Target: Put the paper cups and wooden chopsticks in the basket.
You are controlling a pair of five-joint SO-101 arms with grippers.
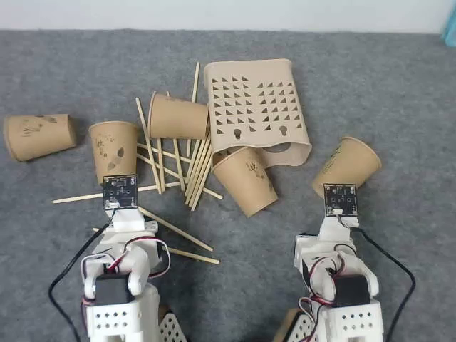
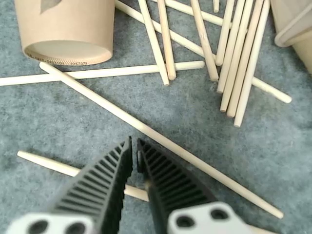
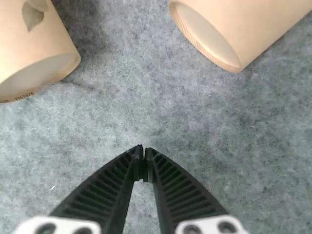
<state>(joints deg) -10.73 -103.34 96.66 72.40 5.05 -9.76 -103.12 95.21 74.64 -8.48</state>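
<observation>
Wooden chopstick (image 2: 161, 140) lies diagonally just ahead of the left pincer (image 2: 134, 142), closed and empty; the right pincer (image 3: 144, 149), also closed, sits near a cup (image 3: 243, 24).

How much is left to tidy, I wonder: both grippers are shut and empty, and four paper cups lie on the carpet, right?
Not four: the high view shows five paper cups on the carpet, one against the rim of the basket. The left gripper and right gripper are shut and empty, as stated.
</observation>
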